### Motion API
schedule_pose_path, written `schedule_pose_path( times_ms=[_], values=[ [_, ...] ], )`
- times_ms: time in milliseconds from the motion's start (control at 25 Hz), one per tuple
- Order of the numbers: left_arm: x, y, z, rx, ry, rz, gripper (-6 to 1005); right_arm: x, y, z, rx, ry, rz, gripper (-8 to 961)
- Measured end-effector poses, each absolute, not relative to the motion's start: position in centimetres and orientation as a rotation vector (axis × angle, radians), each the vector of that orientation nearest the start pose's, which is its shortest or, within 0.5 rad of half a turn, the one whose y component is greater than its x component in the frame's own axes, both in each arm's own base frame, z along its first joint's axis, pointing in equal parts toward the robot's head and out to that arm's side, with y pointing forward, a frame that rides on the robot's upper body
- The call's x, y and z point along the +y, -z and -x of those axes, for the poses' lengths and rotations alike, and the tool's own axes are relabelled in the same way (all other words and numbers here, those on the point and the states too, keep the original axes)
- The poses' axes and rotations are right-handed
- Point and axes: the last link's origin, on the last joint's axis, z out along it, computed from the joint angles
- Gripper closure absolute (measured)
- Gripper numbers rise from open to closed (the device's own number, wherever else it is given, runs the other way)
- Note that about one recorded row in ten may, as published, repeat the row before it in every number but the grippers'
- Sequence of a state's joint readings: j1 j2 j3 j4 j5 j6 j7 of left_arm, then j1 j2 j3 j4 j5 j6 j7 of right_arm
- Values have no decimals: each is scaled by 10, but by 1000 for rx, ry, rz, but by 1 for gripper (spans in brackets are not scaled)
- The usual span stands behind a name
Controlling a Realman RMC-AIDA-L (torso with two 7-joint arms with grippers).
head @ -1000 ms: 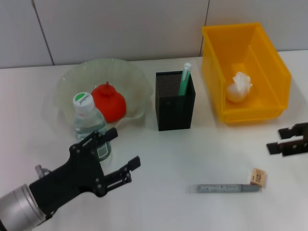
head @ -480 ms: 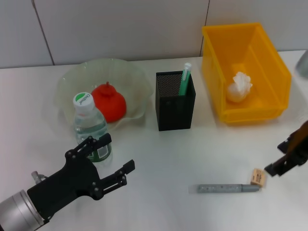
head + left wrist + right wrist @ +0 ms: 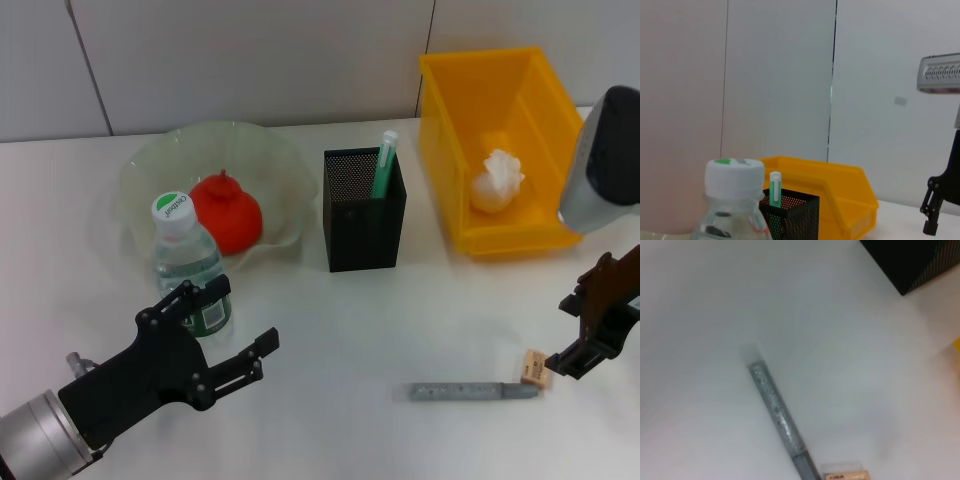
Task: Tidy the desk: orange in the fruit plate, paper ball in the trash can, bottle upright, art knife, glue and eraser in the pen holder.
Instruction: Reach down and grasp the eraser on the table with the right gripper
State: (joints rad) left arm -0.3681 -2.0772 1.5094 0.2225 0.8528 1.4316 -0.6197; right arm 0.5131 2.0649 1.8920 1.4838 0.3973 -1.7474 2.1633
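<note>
The bottle (image 3: 187,262) stands upright with its white cap (image 3: 735,177) on, in front of the fruit plate (image 3: 150,170). My left gripper (image 3: 240,322) is open just in front of the bottle and holds nothing. A reddish orange (image 3: 227,212) lies in the plate. The green glue (image 3: 384,165) stands in the black pen holder (image 3: 364,215). The paper ball (image 3: 497,180) lies in the yellow trash can (image 3: 560,140). The grey art knife (image 3: 472,391) and the tan eraser (image 3: 536,368) lie on the desk. My right gripper (image 3: 568,332) hangs open just right of the eraser.
The right forearm (image 3: 605,150) reaches over the bin's right side. In the right wrist view the art knife (image 3: 780,420) runs diagonally toward the eraser (image 3: 845,475), with a pen holder corner (image 3: 920,260) farther off. Bare white desk lies between the two grippers.
The right arm has swung in, and its gripper has come down from the desk's right edge to beside the eraser. The left gripper has barely moved.
</note>
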Motion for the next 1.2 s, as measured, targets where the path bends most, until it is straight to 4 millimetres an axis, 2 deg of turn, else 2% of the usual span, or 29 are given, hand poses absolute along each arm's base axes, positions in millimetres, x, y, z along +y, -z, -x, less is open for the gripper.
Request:
schedule_pose_path(
  times_ms=[200, 360, 840, 1200],
  values=[
    [266, 68, 277, -377, 997, 2419, 140, 337, -43, -222, 749, 778, 2577, 183],
    [266, 68, 277, -386, 1002, 2420, 140, 338, -33, -214, 900, 762, 2486, 183],
    [265, 68, 278, -393, 1004, 2418, 140, 338, -27, -203, 1122, 740, 2326, 182],
    [259, 64, 277, -368, 1046, 2416, 140, 327, -25, -221, 1398, 639, 2154, 187]
  ],
)
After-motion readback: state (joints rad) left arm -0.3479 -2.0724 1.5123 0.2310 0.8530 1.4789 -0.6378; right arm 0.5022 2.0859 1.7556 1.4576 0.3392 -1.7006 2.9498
